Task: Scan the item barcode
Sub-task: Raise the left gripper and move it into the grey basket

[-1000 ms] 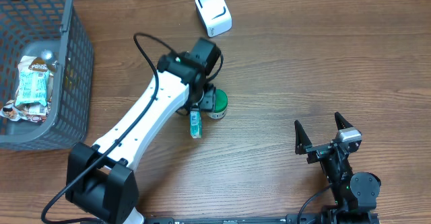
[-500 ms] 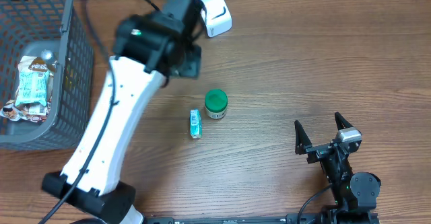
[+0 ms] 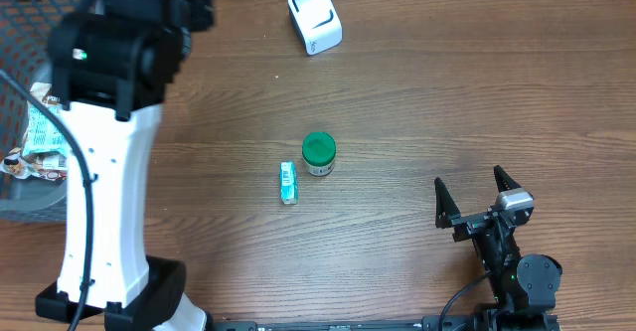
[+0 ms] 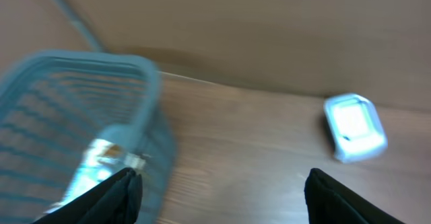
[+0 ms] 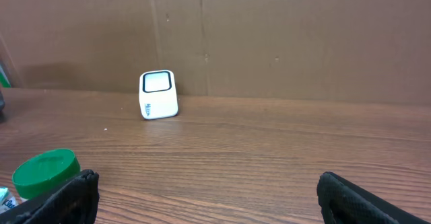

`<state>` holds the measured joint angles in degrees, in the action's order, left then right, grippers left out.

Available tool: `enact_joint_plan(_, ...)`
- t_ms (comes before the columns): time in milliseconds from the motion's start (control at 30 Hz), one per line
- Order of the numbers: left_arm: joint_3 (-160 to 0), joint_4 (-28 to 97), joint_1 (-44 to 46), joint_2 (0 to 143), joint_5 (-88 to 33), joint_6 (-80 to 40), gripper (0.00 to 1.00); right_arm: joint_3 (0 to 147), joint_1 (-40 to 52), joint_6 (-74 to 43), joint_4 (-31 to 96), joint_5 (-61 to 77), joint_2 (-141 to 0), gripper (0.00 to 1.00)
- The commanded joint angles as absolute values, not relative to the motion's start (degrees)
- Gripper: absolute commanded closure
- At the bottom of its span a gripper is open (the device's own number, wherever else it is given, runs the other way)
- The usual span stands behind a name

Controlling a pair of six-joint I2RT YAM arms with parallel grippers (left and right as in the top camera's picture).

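Note:
The white barcode scanner (image 3: 315,18) stands at the table's back edge and also shows in the right wrist view (image 5: 158,94) and, blurred, in the left wrist view (image 4: 355,127). A green-lidded jar (image 3: 318,153) and a small teal packet (image 3: 288,183) sit mid-table, apart from both grippers. My left gripper (image 4: 219,198) is open and empty, high at the back left, looking over the basket (image 4: 101,83). At the front right my right gripper (image 3: 480,194) stands open and empty above the table.
The grey wire basket (image 3: 28,208) at the far left holds several snack packets (image 3: 45,132). My left arm (image 3: 104,172) crosses the basket's right side. A brown cardboard wall (image 5: 269,35) backs the table.
My left arm has swung from over the jar up and leftward to the basket, its jaws a little wider. Jar and packet lie uncovered. The right arm has not moved.

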<state>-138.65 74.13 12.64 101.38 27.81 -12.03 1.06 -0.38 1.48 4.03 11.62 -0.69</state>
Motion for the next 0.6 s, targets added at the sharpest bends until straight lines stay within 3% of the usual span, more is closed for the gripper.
enact_joint_plan(0, -139.65, 73.28, 6.57, 101.58, 31.29, -9.19, 0.23, 0.45, -0.6, 1.61, 3.73, 11.66, -0.16, 0.0)
enact_joint_plan(400, -139.57, 72.97, -15.79, 102.98, 6.33, -6.39, 0.23, 0.45, -0.6, 1.58, 3.75, 11.66, -0.16, 0.0)
enact_joint_plan(567, -139.13, 74.67, -21.8, 106.74, -1.19, -2.7, 0.28, 0.45, -0.6, 1.61, 3.73, 11.66, -0.16, 0.0)
